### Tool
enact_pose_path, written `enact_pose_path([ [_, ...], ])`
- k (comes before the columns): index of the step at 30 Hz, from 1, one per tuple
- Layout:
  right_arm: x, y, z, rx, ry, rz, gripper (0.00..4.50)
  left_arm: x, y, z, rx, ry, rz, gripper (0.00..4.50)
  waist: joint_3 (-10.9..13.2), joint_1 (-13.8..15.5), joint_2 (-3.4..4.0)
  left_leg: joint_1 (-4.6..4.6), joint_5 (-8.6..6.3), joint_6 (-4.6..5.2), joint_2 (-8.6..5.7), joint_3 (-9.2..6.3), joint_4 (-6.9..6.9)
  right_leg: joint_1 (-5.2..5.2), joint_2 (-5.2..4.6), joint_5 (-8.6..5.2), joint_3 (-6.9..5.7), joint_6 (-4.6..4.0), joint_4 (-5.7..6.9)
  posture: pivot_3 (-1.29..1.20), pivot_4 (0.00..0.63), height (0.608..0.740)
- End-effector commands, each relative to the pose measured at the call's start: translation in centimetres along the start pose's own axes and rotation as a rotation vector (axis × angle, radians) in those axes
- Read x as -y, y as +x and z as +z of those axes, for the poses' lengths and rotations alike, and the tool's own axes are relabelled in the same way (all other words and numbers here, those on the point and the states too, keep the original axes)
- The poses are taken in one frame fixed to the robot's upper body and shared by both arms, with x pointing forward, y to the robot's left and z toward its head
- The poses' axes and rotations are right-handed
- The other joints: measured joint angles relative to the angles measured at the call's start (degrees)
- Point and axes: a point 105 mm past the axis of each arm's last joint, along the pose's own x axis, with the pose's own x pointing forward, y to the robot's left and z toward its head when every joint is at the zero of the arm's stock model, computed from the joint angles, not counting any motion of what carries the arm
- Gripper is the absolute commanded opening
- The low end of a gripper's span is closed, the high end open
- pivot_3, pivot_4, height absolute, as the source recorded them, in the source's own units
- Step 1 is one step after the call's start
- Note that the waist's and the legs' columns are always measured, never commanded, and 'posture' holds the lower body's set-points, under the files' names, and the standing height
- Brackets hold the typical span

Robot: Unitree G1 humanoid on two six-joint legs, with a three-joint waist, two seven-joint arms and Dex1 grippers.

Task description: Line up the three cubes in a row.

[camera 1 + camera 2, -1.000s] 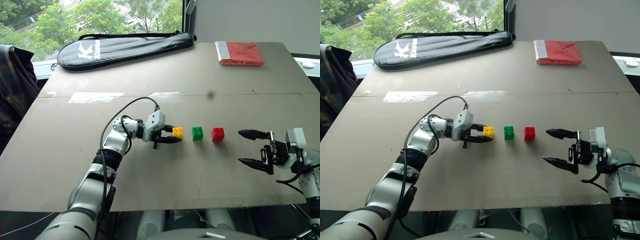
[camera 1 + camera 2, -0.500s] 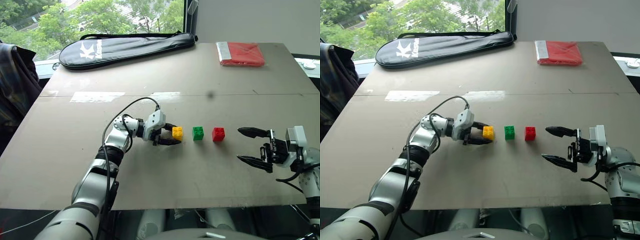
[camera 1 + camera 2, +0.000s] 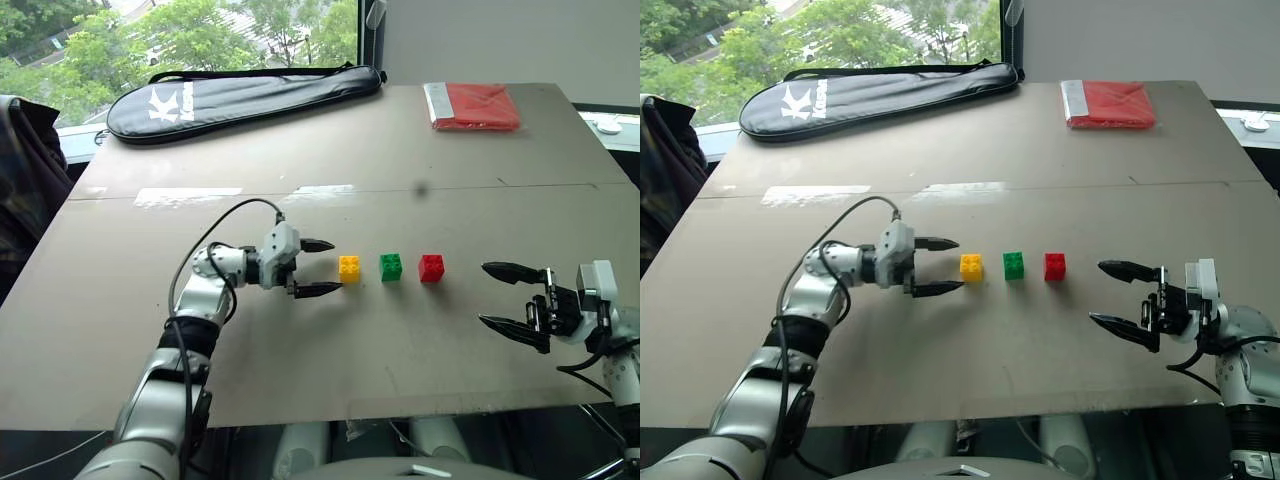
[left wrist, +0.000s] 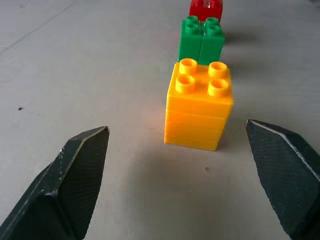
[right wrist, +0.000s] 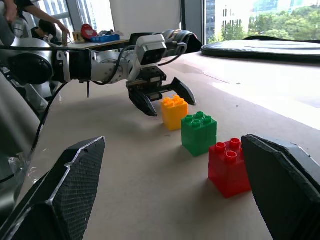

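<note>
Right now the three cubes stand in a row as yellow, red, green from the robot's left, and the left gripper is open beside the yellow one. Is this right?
The order is wrong. From the robot's left it is yellow cube, green cube, red cube, as the left eye view shows. The left gripper is open beside the yellow one, as you say.

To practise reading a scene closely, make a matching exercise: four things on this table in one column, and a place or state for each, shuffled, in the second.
Column 1:
1. yellow cube
2. green cube
3. red cube
4. left gripper

Column 2:
A. middle of the row
B. open, just clear of the yellow cube
C. end of the row nearest the right gripper
D. end of the row nearest the left gripper

Pairs: 1-D, 2-A, 3-C, 4-B
</note>
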Motion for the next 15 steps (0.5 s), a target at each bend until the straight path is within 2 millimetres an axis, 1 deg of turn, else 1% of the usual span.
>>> enact_pose_path([
  [1,0.5,-1.4,-0.4,-0.041,-0.031,-0.060,4.50,1.3,-3.1,1.2,0.012,-0.002,0.119,4.44,0.0,-0.2,0.03,0.00,0.00,0.00,0.00,0.02,0.00,-0.02,-0.03,0.00,0.02,0.00,-0.02,0.00,0.150,0.700],
  [3,0.7,-1.7,-1.0,-0.067,-0.034,-0.085,4.50,2.3,-4.0,0.6,-0.018,-0.041,0.173,4.44,0.1,0.2,0.09,0.01,-0.01,0.01,0.02,0.05,-0.01,-0.03,-0.07,0.00,0.05,0.00,-0.02,0.00,0.150,0.700],
  [5,1.0,-2.0,-1.9,-0.109,-0.032,-0.111,4.50,3.6,-5.0,-0.6,-0.068,-0.074,0.282,4.44,0.1,0.4,0.12,0.01,-0.01,0.01,0.00,0.02,-0.01,-0.02,-0.09,-0.01,0.02,0.00,-0.02,0.00,0.150,0.700],
  [7,1.4,-2.2,-2.6,-0.139,-0.041,-0.134,4.50,4.5,-5.7,-1.5,-0.124,-0.070,0.388,4.44,0.1,0.4,0.12,0.10,-0.01,0.01,0.00,0.07,-0.01,0.04,-0.14,-0.03,0.08,-0.02,-0.02,0.00,0.150,0.700],
  [8,1.6,-2.2,-2.7,-0.145,-0.046,-0.140,4.50,4.9,-5.8,-1.8,-0.145,-0.058,0.424,4.44,0.1,0.5,0.12,0.09,-0.01,0.01,0.00,0.06,-0.01,0.05,-0.15,-0.12,0.08,-0.18,-0.02,0.00,0.150,0.700],
  [11,2.0,-2.2,-2.9,-0.164,-0.054,-0.149,4.50,6.4,-5.6,-2.3,-0.159,-0.089,0.479,4.44,0.1,0.7,0.16,0.11,0.00,0.01,-0.01,0.05,0.00,0.06,-0.10,-0.13,0.06,-0.19,0.02,0.00,0.150,0.700],
  [15,2.1,-2.1,-3.1,-0.186,-0.063,-0.147,4.50,8.3,-4.9,-2.5,-0.163,-0.131,0.467,4.44,0.0,0.5,0.17,0.12,0.00,0.01,0.02,0.06,0.00,0.05,-0.04,-0.14,0.05,-0.20,0.01,0.00,0.150,0.700],
])
